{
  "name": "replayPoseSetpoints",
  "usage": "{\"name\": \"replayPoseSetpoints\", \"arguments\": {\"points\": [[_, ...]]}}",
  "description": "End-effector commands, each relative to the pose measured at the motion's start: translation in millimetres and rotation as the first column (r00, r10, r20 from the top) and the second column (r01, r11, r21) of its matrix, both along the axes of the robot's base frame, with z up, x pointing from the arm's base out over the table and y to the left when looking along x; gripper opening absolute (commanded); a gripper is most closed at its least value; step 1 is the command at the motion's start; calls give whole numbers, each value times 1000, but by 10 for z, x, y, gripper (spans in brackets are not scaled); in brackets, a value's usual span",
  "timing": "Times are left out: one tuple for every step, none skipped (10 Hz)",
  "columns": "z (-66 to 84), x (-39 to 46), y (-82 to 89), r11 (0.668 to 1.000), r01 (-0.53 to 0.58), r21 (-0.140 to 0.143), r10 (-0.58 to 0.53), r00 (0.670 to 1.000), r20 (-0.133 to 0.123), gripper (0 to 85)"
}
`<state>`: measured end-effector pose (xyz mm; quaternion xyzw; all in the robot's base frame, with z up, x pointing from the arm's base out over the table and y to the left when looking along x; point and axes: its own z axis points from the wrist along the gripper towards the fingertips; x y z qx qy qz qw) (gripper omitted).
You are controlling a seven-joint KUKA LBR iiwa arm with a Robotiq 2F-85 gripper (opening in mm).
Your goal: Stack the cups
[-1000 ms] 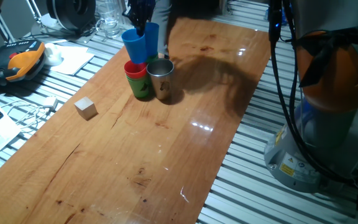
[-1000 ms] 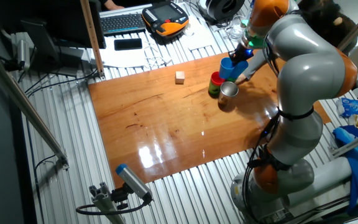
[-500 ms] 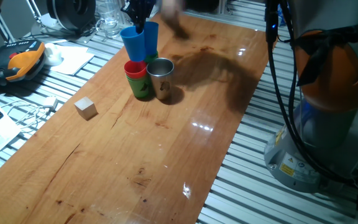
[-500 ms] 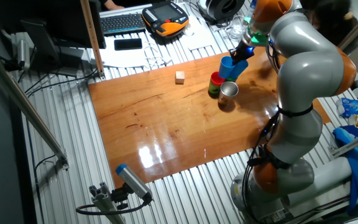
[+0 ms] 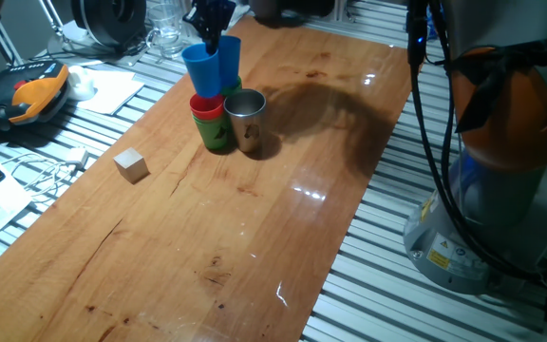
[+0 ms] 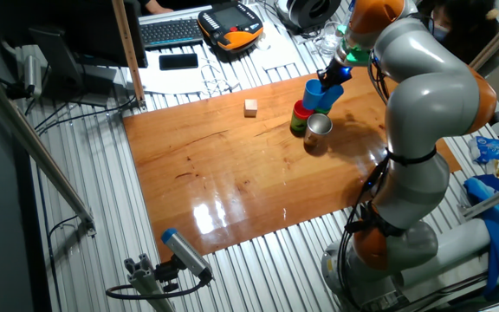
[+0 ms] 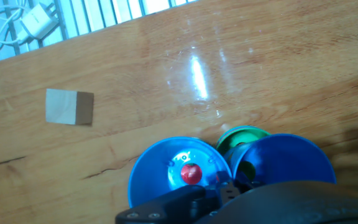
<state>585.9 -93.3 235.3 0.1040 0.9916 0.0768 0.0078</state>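
One fixed view
Held cup: your gripper [image 5: 211,30] pinches the rim of a blue cup [image 5: 203,69], lifted clear of the table, mouth up and slightly tilted.
Cup cluster: just below it, a red cup [image 5: 207,105] sits nested in a green cup [image 5: 216,133]; a second blue cup [image 5: 231,59] hangs in the gripper too, beside the first, and a steel cup [image 5: 246,119] stands just beside the red and green pair.
Handling: judge the plastic cups light, thin-walled and smooth; a rim pinch suits them, with gentle force so the wall does not flex. The steel cup looks stiffer and slicker.
Surface: a glossy wooden table [image 5: 254,237], likely to let cups slide.
Bystander: a pale wooden cube [image 5: 131,164] lies well apart from the cups.

The other fixed view
Position: the lifted blue cups hang over the far right part of the table, above the red cup [image 6: 301,109], with the steel cup [image 6: 318,127] near.
Room: a slatted metal bench [image 6: 232,260] surrounds the table; a keyboard [image 6: 170,30] and an orange pendant [image 6: 230,26] lie beyond it.

Hand view
Grip: one finger [image 7: 173,202] sits inside the blue cup's [image 7: 166,169] wall; the other finger is hidden.
Alignment: a red spot shows at the cup's bottom; you cannot tell what it is.
Neighbours: the other blue cup [image 7: 284,158] and a green rim [image 7: 244,134] crowd close, leaving little room.
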Motion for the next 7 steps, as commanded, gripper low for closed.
{"name": "replayPoseSetpoints", "arguments": {"points": [[6, -3, 19, 1000, 3, 7, -3, 1000, -1, 0], [7, -5, 52, 1000, 7, 10, -7, 1000, -2, 0], [-1, -8, 69, 1000, 8, 2, -8, 1000, 3, 0], [-5, -6, 71, 1000, 7, -7, -7, 1000, 6, 0], [-8, -3, 70, 1000, 5, -10, -5, 1000, 8, 0], [-12, 1, 66, 1000, 0, -19, 1, 1000, 10, 0], [-17, 6, 65, 1000, -8, -30, 8, 1000, 11, 0]]}}
